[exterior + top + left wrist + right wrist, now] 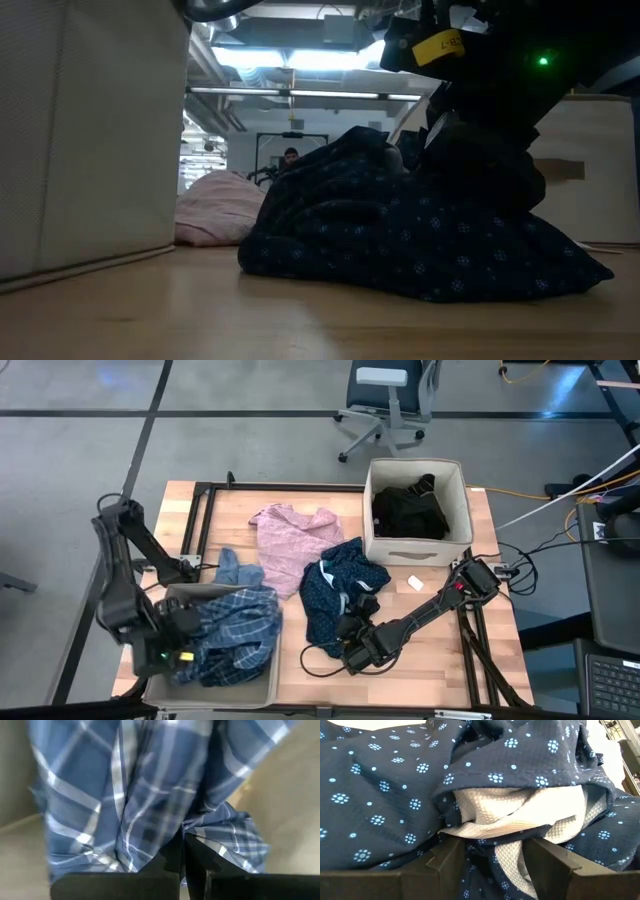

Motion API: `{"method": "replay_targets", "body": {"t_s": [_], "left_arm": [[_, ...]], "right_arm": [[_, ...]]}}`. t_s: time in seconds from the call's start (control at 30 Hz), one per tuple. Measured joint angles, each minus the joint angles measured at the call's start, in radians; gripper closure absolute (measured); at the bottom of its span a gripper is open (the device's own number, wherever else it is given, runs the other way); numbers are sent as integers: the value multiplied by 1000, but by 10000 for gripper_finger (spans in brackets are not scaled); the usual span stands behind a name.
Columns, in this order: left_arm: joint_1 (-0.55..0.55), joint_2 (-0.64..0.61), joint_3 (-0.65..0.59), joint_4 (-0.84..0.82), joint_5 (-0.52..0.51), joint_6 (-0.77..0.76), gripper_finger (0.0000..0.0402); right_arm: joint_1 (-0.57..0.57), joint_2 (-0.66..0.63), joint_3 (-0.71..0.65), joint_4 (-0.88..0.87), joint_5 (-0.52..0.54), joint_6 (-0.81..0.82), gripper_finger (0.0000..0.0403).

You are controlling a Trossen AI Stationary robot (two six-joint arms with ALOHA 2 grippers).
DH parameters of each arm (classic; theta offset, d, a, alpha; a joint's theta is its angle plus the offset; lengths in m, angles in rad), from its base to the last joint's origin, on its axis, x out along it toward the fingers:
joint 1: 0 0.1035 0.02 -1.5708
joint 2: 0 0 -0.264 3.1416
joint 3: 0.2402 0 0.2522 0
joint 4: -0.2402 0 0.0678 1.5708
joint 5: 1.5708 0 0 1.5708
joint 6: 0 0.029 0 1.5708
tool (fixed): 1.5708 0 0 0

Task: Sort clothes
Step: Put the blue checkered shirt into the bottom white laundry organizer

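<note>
1. The left gripper (178, 643) sat over the beige bin (262, 693) at the near-left corner of the table (430, 660) — its fingers (176, 862) pressed tight together with a fold of the blue-white plaid shirt (232, 635) pinched between them.
2. The plaid shirt lay heaped in that bin, part of it spilling over the rim toward the pink top (290, 540), so this garment looked all but delivered.
3. Over on the right, the right gripper (352, 628) was low at the near edge of the navy dotted garment (335, 595) in the middle of the table.
4. Its fingers (445, 862) stood part open, one on each side of a bunched fold of navy cloth and the white waffle cloth (520, 815) tucked inside it — set around the fold, but whether they actually pinched it could not be told.
5. The second bin (450, 485) at the far right already held black pieces (410, 508).
6. So the step in hand read as two-fold: the left arm finishing a drop, the right arm lining up a pick.
7. Next, the left likely needed to let go and lift clear without dragging the shirt back out.
8. The right likely needed to close firmly on the fold and lift high, since the loose cloth could trail or shed the white piece.
</note>
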State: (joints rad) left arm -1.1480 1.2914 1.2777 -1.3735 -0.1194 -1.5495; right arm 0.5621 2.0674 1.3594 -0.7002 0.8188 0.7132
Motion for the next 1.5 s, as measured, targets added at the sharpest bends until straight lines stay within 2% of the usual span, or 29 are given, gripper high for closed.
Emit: {"method": "replay_targets", "body": {"t_s": [0.2,0.4,0.57,0.73,0.9,0.97,1.03,1.17,1.23,1.37,1.5], "left_arm": [[8,0,-237,246,24,11,397],[21,-2,-365,324,80,-62,380],[47,-15,-368,332,95,-58,331],[71,-82,-318,332,116,-29,271],[75,-207,-223,335,107,-44,248],[75,-262,-184,336,58,-40,247],[75,-311,-149,336,-49,8,250],[77,-367,-113,399,-405,269,254],[91,-358,-113,452,-526,430,254],[172,-264,-114,491,-574,632,254],[257,-134,-116,493,-550,711,254]], "right_arm": [[0,0,0,7,0,0,205],[0,0,0,18,0,0,205],[0,0,0,19,0,-1,205],[0,0,0,19,0,-9,205],[0,0,0,19,-1,-9,205],[0,0,0,19,-1,-9,205],[0,0,0,19,-1,-9,205],[0,0,0,19,-1,-9,205],[0,0,0,19,-1,-12,205],[0,0,0,19,-1,-18,205],[0,0,0,19,-3,-19,205]]}}
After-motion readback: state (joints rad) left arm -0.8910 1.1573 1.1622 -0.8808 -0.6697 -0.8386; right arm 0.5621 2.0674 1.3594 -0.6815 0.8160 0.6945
